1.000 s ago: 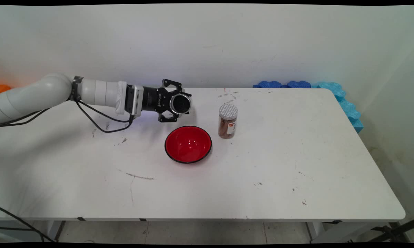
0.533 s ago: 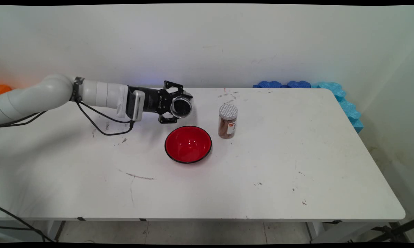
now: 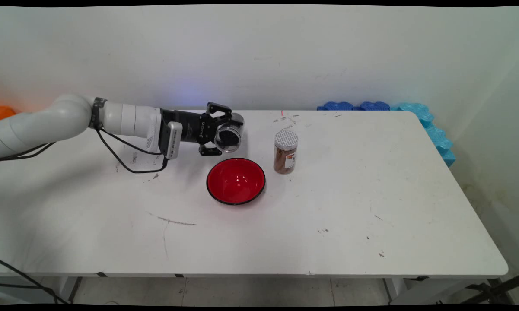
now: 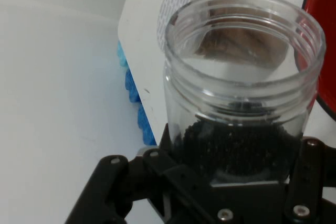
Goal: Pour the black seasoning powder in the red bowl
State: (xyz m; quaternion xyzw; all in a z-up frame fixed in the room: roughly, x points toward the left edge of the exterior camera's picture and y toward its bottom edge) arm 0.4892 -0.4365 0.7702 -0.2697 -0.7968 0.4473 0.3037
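Note:
My gripper (image 3: pixel 223 134) hangs just above the table, behind the red bowl's far left rim, and is shut on a clear, lidless jar (image 3: pixel 230 136). The jar is partly tilted, its open mouth turned toward the front and the camera. In the hand view the jar (image 4: pixel 241 87) fills the middle, with black grains gathered at its bottom against the gripper (image 4: pixel 236 169). The red bowl (image 3: pixel 236 180) with a black rim stands upright below the jar's mouth; only its edge (image 4: pixel 323 51) shows in the hand view. A brown spice jar (image 3: pixel 285 152) with a white lid stands right of the bowl.
Blue foam blocks (image 3: pixel 415 116) line the far right corner of the white table (image 3: pixel 328 216). An orange thing (image 3: pixel 2 111) shows at the far left by the wall. Black cables (image 3: pixel 125 157) hang from the arm's wrist down to the table.
The hand has rolled and crept slightly right and toward the front, so the jar's mouth has turned more to the front. The bowl and spice jar have stayed in place.

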